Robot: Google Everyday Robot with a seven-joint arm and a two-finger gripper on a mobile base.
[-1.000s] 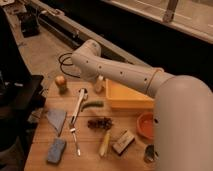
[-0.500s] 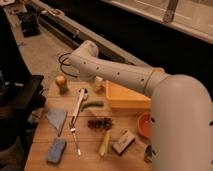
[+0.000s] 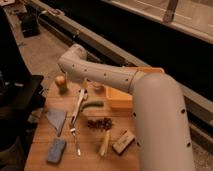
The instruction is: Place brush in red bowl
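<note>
The brush [image 3: 77, 107] lies on the wooden table [image 3: 90, 161], its white handle running diagonally and its head end toward the back. My gripper [image 3: 89, 85] hangs at the end of the white arm just above that head end, open, with nothing held. The red bowl is hidden behind my arm at the right.
A yellow tub [image 3: 119, 95] stands right of the brush, with a green vegetable [image 3: 93, 104] beside it. A fork [image 3: 75, 139], grey cloth [image 3: 56, 119], blue sponge [image 3: 56, 150], dark cluster [image 3: 100, 123], yellow piece [image 3: 104, 145], dark block [image 3: 123, 142] and round fruit [image 3: 61, 82] also sit on the table.
My arm has swung further across the right side and now covers the red bowl, which showed earlier. The brush has stayed where it was.
</note>
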